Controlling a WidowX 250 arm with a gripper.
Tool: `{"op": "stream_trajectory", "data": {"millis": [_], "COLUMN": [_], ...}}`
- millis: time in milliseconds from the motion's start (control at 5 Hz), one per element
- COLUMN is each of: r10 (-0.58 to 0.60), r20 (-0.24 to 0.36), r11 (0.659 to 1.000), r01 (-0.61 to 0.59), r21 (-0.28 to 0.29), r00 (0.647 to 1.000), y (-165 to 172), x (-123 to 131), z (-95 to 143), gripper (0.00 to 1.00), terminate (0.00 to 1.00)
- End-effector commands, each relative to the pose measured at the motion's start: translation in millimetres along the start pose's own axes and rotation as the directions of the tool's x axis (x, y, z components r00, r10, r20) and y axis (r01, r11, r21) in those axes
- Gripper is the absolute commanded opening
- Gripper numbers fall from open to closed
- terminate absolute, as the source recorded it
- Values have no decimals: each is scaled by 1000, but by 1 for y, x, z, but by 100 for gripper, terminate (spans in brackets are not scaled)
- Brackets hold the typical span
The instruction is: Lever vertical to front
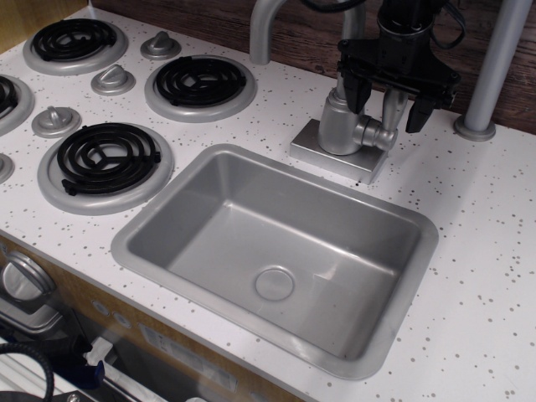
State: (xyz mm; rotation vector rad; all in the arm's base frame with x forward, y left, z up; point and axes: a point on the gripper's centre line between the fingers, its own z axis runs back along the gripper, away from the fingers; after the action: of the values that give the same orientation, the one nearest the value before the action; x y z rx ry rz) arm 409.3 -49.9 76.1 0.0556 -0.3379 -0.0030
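The lever is a small silver-grey paddle that stands upright on a short stub at the right side of the cylindrical faucet body. My black gripper hangs down over it from above, open. One finger is left of the lever in front of the faucet body, and the other finger is to the lever's right. Gaps show on both sides of the paddle. The gripper's body hides the lever's top.
The faucet stands on a square grey base behind the grey sink. The curved spout pipe rises at the back. A grey pole stands close on the right. Stove burners and knobs lie to the left.
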Motion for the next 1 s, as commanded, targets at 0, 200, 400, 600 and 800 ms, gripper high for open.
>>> {"op": "stream_trajectory", "data": {"millis": [0, 200, 400, 600, 800], "r10": [0, 7, 9, 32, 59], "r20": [103, 107, 83, 62, 47], "r11": [1000, 1000, 1000, 999, 998], "r01": [2, -5, -8, -31, -58], "r21": [-12, -13, -21, -24, -27], "r00": [995, 994, 997, 998, 997], "y": [1, 0, 0, -3, -7], "x": [25, 26, 26, 15, 0], "z": [37, 35, 36, 36, 35], "gripper": [100, 0, 0, 0, 0], "terminate": [0, 0, 0, 0, 0]}}
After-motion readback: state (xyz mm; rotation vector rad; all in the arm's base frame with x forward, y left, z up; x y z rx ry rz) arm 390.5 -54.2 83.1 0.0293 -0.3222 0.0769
